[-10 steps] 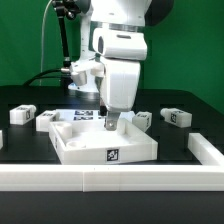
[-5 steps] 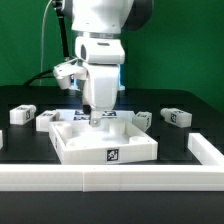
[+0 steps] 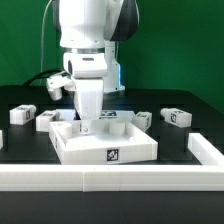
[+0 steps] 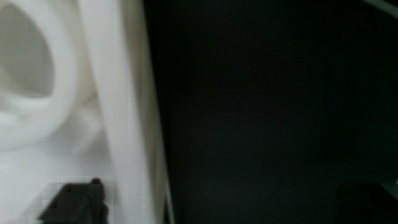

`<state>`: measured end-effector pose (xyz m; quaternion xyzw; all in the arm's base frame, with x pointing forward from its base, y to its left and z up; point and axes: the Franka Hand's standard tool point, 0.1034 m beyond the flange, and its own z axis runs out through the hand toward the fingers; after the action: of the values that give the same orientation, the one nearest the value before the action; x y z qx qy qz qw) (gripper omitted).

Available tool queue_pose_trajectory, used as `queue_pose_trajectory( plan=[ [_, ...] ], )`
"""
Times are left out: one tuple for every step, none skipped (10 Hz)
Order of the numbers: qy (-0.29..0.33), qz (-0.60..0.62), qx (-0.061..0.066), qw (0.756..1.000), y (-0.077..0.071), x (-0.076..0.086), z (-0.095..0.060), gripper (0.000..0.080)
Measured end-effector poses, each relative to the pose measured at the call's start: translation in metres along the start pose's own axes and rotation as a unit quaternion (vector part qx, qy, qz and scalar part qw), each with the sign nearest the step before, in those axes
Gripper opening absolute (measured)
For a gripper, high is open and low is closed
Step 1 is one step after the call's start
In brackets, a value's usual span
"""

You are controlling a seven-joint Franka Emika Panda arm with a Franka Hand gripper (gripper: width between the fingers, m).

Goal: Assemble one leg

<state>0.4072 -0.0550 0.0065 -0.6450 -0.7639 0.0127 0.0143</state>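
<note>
My pincer hangs low over the white tray-like part, wide open, while a tagged leg lies on the table at the exterior view's left, so I should centre squarely over it before closing.

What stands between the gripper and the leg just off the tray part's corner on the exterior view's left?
The raised rim of the white tray part: the gripper hangs low astride its back edge, and the leg lies just outside that rim. Its round corner socket also intervenes.
</note>
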Motion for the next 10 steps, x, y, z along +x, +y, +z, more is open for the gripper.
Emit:
queue_pose_trajectory(
  plan=[
    [0.0, -0.001, -0.002, 1.0, 0.0047, 0.0006, 0.0002, 0.065],
    [-0.001, 0.001, -0.003, 1.0, 0.0062, 0.002, 0.0001, 0.065],
    [-0.001, 0.004, -0.002, 1.0, 0.0063, 0.0024, 0.0, 0.065],
    [-0.001, 0.005, -0.002, 1.0, 0.0058, 0.0018, 0.0002, 0.0555],
    [-0.001, 0.005, -0.002, 1.0, 0.0058, 0.0017, 0.0002, 0.0555],
    [-0.001, 0.005, -0.002, 1.0, 0.0058, 0.0017, 0.0002, 0.037],
    [-0.001, 0.005, -0.002, 1.0, 0.0059, 0.0017, 0.0001, 0.0233],
    [-0.001, 0.005, -0.002, 1.0, 0.0059, 0.0017, 0.0001, 0.0086],
    [-0.001, 0.005, -0.004, 1.0, 0.0071, 0.0016, -0.0005, 0.0086],
    [-0.001, 0.005, -0.005, 1.0, 0.0072, 0.0015, -0.0006, 0.0057]
  ],
)
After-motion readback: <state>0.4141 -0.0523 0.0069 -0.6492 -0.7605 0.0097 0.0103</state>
